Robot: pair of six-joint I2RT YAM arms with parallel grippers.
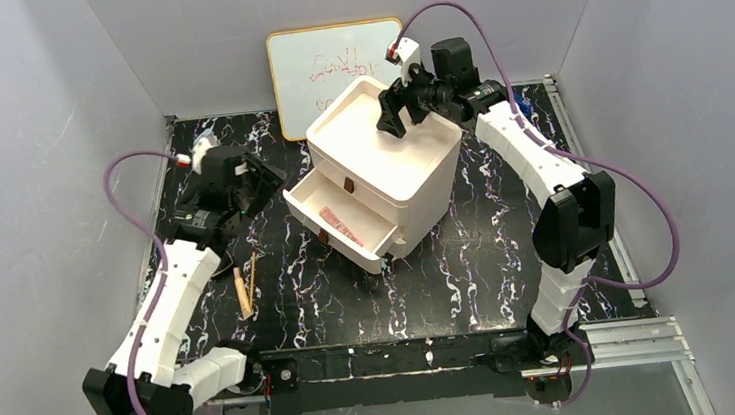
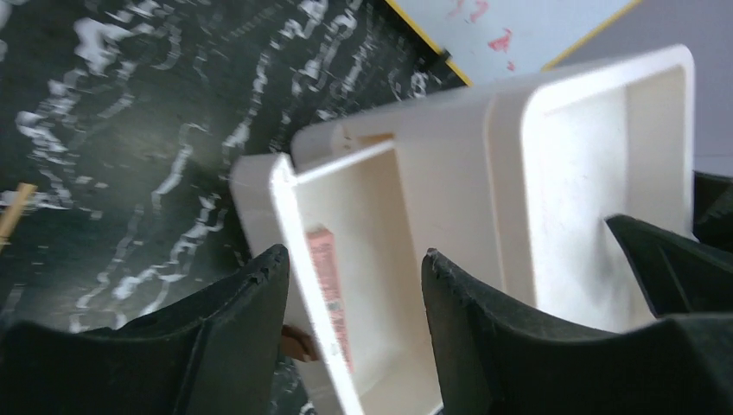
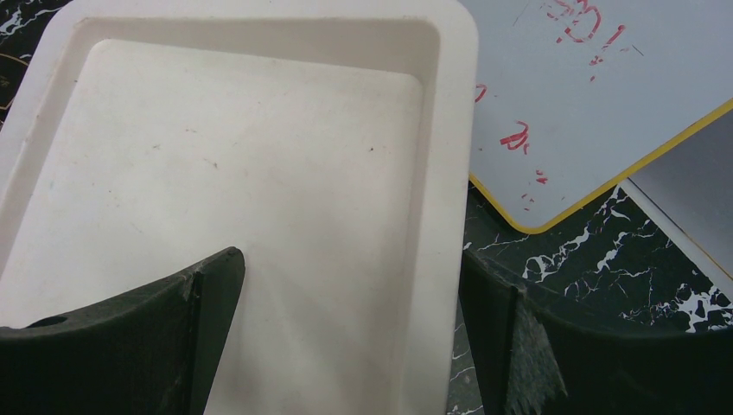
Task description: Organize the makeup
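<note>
This was a robotics lab cell. Plain grey walls (image 1: 34,116) boxed in a black marbled table (image 1: 468,259) on three sides. A white left arm (image 1: 166,305) and right arm (image 1: 540,162) stood mounted at its near edge by an aluminium rail (image 1: 621,341), trailing purple cables (image 1: 656,202). A whiteboard (image 1: 316,61) with red scribbles leaned against the back wall.

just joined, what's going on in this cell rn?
Two arms are sorting makeup into a white drawer organizer. One drawer is pulled open, with a pink palette lying inside. The left gripper hovers open and empty by that drawer. The right gripper, also open and empty, hangs over the organizer's top tray. A wooden-handled brush lies on the table at the left, not yet put away.
</note>
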